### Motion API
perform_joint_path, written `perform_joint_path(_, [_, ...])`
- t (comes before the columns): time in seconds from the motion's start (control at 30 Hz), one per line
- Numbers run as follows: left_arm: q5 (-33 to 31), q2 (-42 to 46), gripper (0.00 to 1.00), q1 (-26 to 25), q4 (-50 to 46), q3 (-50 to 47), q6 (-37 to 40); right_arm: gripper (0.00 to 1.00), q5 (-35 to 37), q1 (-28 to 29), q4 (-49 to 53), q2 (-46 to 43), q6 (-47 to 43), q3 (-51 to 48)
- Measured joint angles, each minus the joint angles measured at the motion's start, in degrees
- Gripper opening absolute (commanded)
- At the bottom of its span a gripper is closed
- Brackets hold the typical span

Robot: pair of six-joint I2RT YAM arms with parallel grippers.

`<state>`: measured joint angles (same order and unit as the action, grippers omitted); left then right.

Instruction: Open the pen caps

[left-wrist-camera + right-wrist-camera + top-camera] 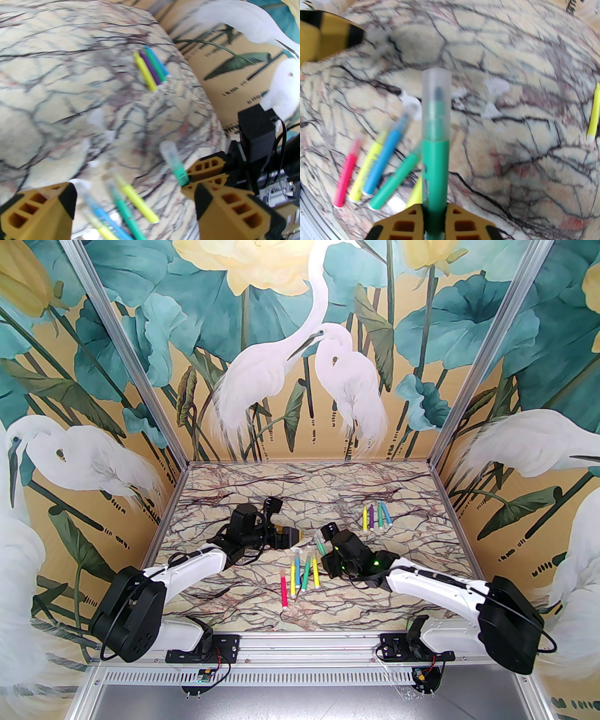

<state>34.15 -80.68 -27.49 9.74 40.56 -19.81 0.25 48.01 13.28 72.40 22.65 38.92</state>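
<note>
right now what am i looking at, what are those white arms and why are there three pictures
It is a robot with a left arm and a right arm, bolted to the near edge of a marble-patterned table. The wide picture looks down from above and behind them. The other two come from a camera on each wrist. The right fingers are shut on a green pen with its clear cap on. The left fingers stand open, holding nothing. On the table lie five pens near the arms and four other pens farther back. The job is pulling caps off.
</note>
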Motion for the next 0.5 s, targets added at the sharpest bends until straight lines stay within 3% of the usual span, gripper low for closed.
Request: perform_joint_path(0.5, [5.9, -5.9, 0.71, -3.0, 3.5, 4.2, -2.7, 0.11, -1.9, 0.0, -3.1, -1.3, -2.0, -0.7])
